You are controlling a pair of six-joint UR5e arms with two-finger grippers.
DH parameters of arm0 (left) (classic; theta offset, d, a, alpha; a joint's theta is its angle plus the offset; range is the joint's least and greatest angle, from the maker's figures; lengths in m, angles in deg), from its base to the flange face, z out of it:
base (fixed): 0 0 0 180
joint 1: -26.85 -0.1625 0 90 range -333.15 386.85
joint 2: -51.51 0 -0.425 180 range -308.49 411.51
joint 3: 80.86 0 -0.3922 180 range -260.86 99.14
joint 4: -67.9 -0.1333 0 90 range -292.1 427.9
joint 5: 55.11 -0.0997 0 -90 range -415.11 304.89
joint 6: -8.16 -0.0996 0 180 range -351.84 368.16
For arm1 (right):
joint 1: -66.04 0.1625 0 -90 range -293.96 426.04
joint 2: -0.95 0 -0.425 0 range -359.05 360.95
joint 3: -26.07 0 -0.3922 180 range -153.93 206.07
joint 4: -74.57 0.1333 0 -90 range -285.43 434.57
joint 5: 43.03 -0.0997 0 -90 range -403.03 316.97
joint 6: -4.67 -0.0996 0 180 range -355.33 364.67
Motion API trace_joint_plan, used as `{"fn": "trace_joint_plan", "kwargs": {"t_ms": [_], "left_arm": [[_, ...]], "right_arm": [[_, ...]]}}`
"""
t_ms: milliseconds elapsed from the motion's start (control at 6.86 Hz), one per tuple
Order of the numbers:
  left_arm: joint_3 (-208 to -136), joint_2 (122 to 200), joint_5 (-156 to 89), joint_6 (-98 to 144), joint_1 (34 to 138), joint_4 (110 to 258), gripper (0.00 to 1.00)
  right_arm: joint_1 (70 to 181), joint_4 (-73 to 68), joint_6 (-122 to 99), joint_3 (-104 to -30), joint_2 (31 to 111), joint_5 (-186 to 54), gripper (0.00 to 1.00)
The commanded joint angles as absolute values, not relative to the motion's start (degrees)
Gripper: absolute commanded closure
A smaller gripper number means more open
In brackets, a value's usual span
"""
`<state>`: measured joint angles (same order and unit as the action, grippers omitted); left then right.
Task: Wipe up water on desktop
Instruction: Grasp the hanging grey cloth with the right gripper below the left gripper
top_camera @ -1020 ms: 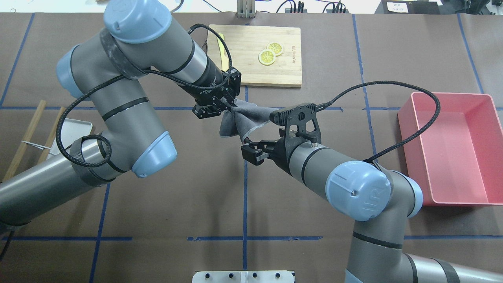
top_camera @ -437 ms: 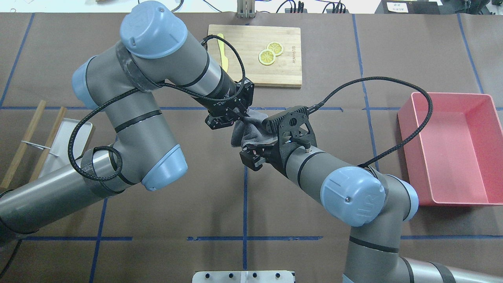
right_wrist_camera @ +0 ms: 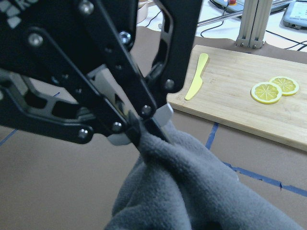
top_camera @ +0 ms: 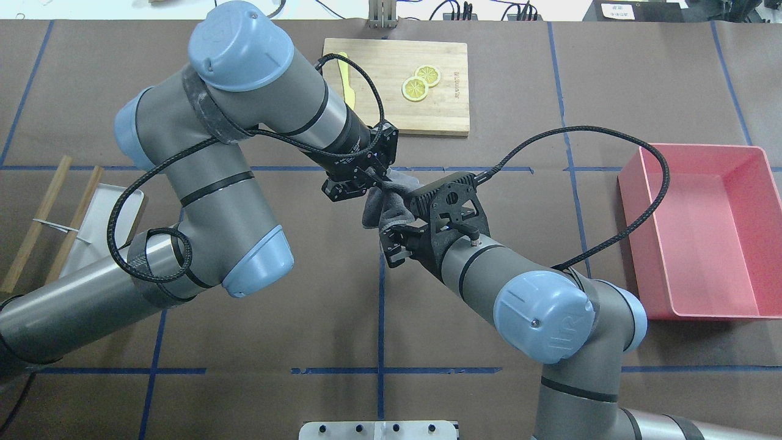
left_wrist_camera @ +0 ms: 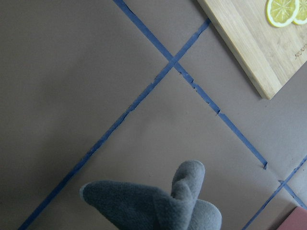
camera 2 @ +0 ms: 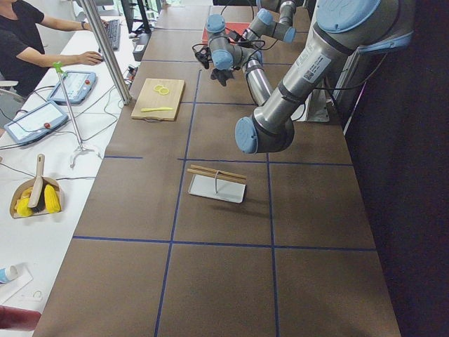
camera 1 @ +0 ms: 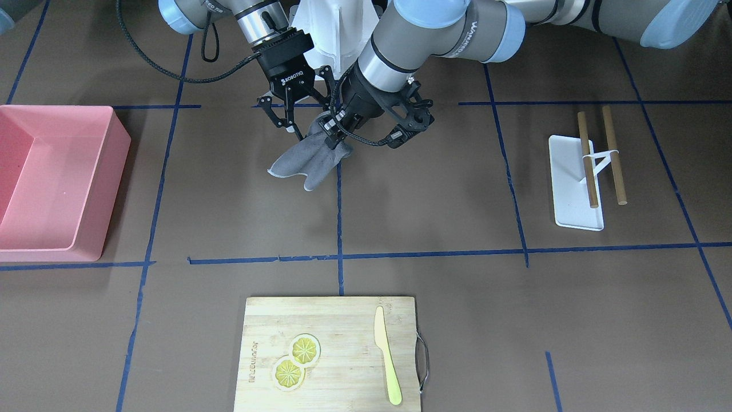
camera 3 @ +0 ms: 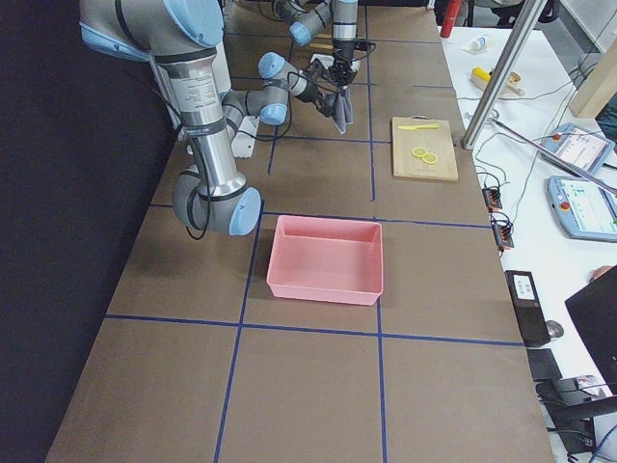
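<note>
Left gripper (camera 1: 333, 136) fingers (right_wrist_camera: 163, 113) pinch cloth (camera 1: 303, 162), seemingly above desktop (camera 1: 434, 189).

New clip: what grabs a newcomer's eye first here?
A grey cloth dangles above the middle of the desktop, pinched by the left gripper, with the right gripper open beside it. A big pink bin sits at the robot's right.

The left claw (top_camera: 370, 178) has carried the grey cloth (top_camera: 379, 211) toward the robot's right and slightly nearer the robot. The cloth was stretched out wide and now hangs bunched and narrow. The right claw (top_camera: 392, 245) has shifted a little closer, so the gap between the two arms is smaller.
</note>
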<state>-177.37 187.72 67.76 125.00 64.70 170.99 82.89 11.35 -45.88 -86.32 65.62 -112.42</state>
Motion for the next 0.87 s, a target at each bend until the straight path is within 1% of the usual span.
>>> {"fn": "trace_joint_plan", "kwargs": {"t_ms": [0,146,291,437,583,728], "left_arm": [[-177.5,187.7,67.8,125.0,64.4,171.0,0.94],[-177.8,187.7,67.8,125.0,64.4,171.0,0.92],[-177.9,187.7,67.8,124.9,64.3,171.0,0.84],[-177.9,187.5,67.8,124.6,63.9,171.2,0.67],[-177.9,187.6,67.2,124.4,63.9,171.3,0.32],[-177.9,187.4,66.6,124.3,63.7,172.1,0.25]], "right_arm": [[82.7,8.7,-45.9,-86.7,65.5,-109.4,0.82],[81.8,8.5,-45.9,-86.7,65.6,-107.1,0.98],[80.6,7.4,-45.9,-86.7,65.5,-105.2,1.0],[80.5,6.2,-45.9,-86.8,65.5,-104.9,1.0],[80.5,6.2,-45.9,-86.8,65.6,-104.9,1.0],[80.5,6.2,-45.9,-86.8,65.6,-104.8,1.0]]}}
